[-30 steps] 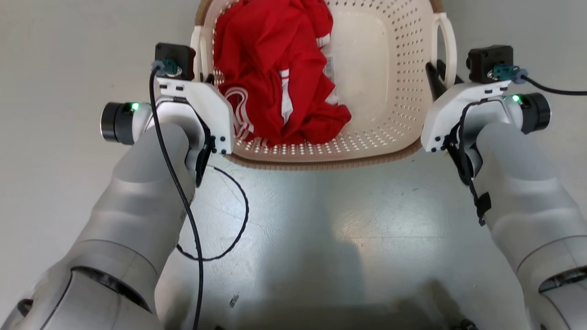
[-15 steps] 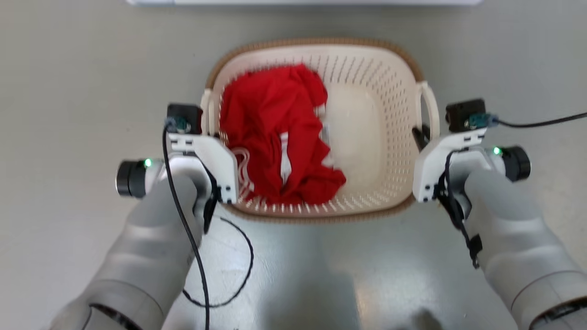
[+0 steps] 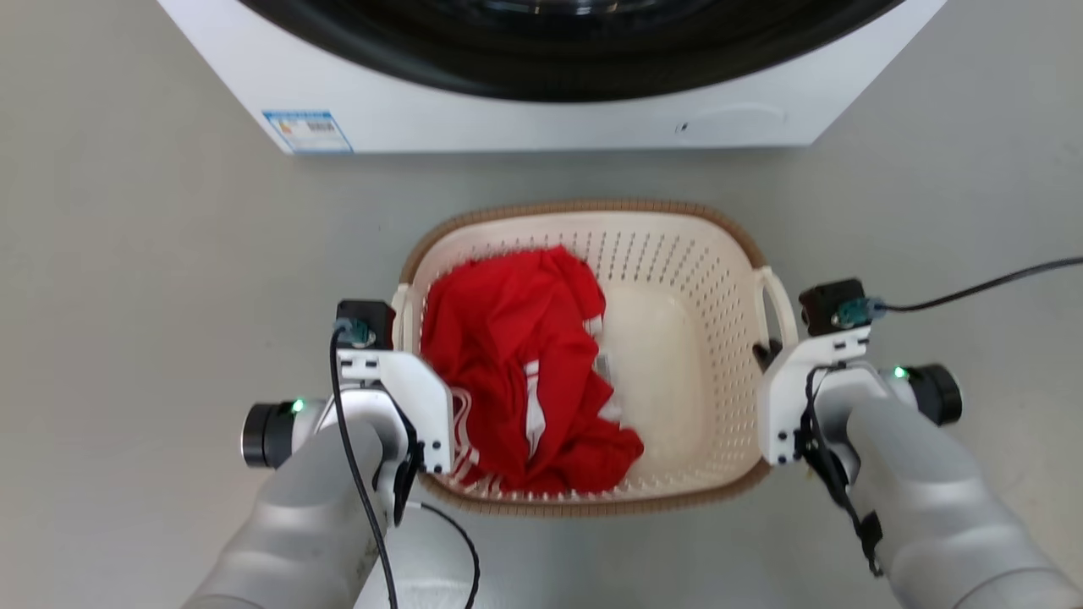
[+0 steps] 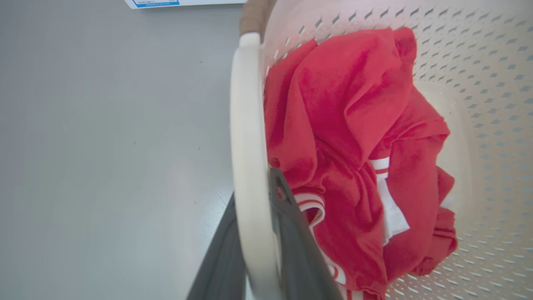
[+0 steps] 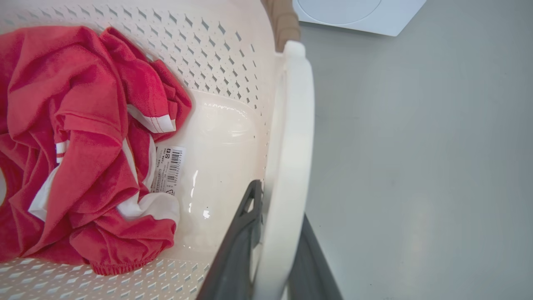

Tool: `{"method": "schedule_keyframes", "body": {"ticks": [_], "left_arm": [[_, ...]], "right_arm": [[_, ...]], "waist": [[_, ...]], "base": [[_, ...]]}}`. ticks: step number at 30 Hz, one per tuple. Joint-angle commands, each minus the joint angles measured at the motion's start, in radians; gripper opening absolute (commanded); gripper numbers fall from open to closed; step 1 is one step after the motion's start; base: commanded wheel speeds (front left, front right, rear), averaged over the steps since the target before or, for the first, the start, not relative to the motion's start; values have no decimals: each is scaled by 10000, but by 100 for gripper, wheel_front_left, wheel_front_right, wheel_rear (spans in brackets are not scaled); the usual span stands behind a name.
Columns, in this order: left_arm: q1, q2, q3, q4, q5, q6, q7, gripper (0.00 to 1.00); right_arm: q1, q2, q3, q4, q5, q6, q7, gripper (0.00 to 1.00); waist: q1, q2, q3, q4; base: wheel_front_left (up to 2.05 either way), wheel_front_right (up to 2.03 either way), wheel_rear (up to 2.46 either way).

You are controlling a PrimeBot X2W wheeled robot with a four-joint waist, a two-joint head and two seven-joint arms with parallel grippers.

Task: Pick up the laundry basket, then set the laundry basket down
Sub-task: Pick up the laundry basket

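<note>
- Head view: the laundry basket (image 3: 592,208) is at centre, over the grey floor (image 3: 127,296), with a washing machine (image 3: 550,110) at its 12 o'clock. Whether it touches the floor cannot be told.
- A red garment (image 3: 516,364) lies in the basket's 9 o'clock half.
- The left end effector (image 4: 254,187) is clamped narrowly on the left loop handle (image 4: 245,125), at the basket's 9 o'clock.
- The right end effector (image 5: 281,204) pinches the right loop handle (image 5: 295,125), at 3 o'clock.

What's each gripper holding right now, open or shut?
Left gripper: shut on the left white loop handle of the cream perforated plastic laundry basket.
Right gripper: shut on the right white loop handle.
</note>
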Motion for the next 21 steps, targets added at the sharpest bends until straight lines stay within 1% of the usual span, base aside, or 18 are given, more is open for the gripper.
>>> {"method": "schedule_keyframes", "body": {"ticks": [1,10,21], "left_arm": [[-19,66,58,-306,-71,63,-72,0],[791,66,-619,-237,-456,150,346,0],[1810,66,-1298,-628,-1043,408,416,0]], "right_arm": [[484,319,351,-219,49,79,131,0],[1520,319,924,-558,441,79,707,0],[2336,319,1304,-911,524,79,1169,0]], "waist": [[0,0,-459,-97],[0,0,-2015,-222],[0,0,-3685,-248]], "base": [[0,0,0],[0,0,0],[0,0,0]]}}
